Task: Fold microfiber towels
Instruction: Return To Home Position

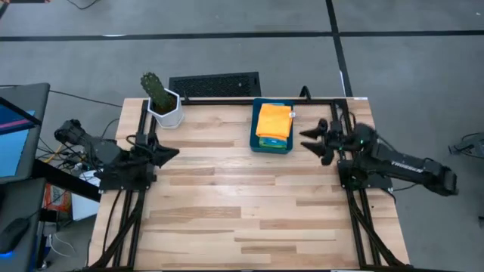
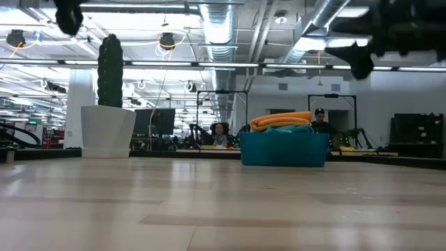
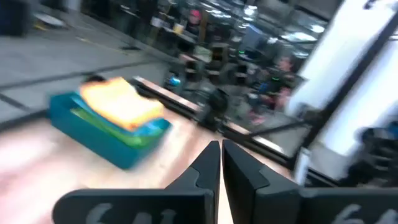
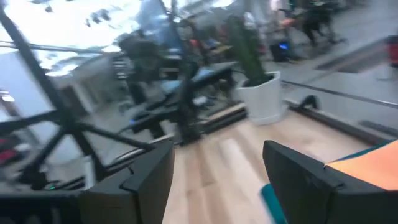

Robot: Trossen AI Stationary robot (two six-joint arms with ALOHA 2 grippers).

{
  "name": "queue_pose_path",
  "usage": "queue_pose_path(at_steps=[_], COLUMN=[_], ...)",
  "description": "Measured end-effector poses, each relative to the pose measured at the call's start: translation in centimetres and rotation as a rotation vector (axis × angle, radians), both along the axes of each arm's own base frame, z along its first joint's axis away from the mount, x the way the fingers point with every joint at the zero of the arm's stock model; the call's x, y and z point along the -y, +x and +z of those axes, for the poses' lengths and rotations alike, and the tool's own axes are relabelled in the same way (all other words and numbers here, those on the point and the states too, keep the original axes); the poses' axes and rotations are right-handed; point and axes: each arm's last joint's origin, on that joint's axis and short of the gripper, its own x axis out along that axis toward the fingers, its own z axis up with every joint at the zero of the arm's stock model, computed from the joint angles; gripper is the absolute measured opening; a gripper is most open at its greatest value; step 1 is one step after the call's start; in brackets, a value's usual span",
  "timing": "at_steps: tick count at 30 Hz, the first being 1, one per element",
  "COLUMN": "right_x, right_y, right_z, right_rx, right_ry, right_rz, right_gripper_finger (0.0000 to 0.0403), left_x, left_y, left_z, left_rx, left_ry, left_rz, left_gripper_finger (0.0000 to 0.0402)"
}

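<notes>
Folded microfiber towels are stacked in a dark blue bin (image 1: pixel 272 143) at the table's far middle: an orange one (image 1: pixel 274 121) on top, with green and light blue ones (image 3: pixel 146 132) under it. My left gripper (image 1: pixel 174 152) is shut and holds nothing; it hangs level over the table's left edge, pointing right. At the right edge my right gripper (image 1: pixel 311 141) is open and empty, pointing left toward the bin, a little short of it. In the right wrist view the orange towel (image 4: pixel 367 167) shows beside one finger.
A white pot with a cactus (image 1: pixel 162 102) stands at the far left corner. A black grille (image 1: pixel 215 85) lies behind the table's far edge. Bare wooden tabletop (image 1: pixel 242 204) fills the middle and near part. A desk with a screen (image 1: pixel 15 136) stands to the left.
</notes>
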Motion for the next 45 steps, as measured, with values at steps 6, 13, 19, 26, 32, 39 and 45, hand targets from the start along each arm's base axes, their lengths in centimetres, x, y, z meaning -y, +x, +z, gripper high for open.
queue_pose_path(at_steps=[6, 13, 19, 26, 32, 39, 45], right_x=[-1.3, -1.7, -2.1, -2.3, -2.3, -2.3, -2.3], right_y=[-0.2, -0.1, 0.0, -0.2, -0.3, -0.3, -0.3], right_z=[-4.5, -4.8, -5.7, -6.7, -7.1, -7.2, -7.2], right_rx=[-0.009, -0.033, -0.126, -0.233, -0.28, -0.286, -0.286], right_ry=[0.097, 0.09, 0.093, 0.097, 0.1, 0.1, 0.1], right_rz=[-0.054, -0.158, -0.135, -0.124, -0.126, -0.126, -0.126], right_gripper_finger=[0.027, 0.027, 0.027, 0.027, 0.027, 0.027, 0.027], left_x=[-0.2, 0.1, 0.1, 0.1, 0.1, 0.1, 0.1], left_y=[-0.5, -0.1, -0.1, -0.1, -0.1, -0.1, -0.1], left_z=[-7.3, -10.3, -10.6, -10.6, -10.6, -10.6, -10.6], left_rx=[0.093, 0.134, 0.104, 0.099, 0.097, 0.095, 0.095], left_ry=[-0.153, -0.19, -0.12, -0.138, -0.138, -0.138, -0.138], left_rz=[-0.046, -0.066, -0.071, -0.096, -0.097, -0.096, -0.096], left_gripper_finger=[0.0009, 0.0008, 0.0008, 0.0008, 0.0008, 0.0008, 0.0008])
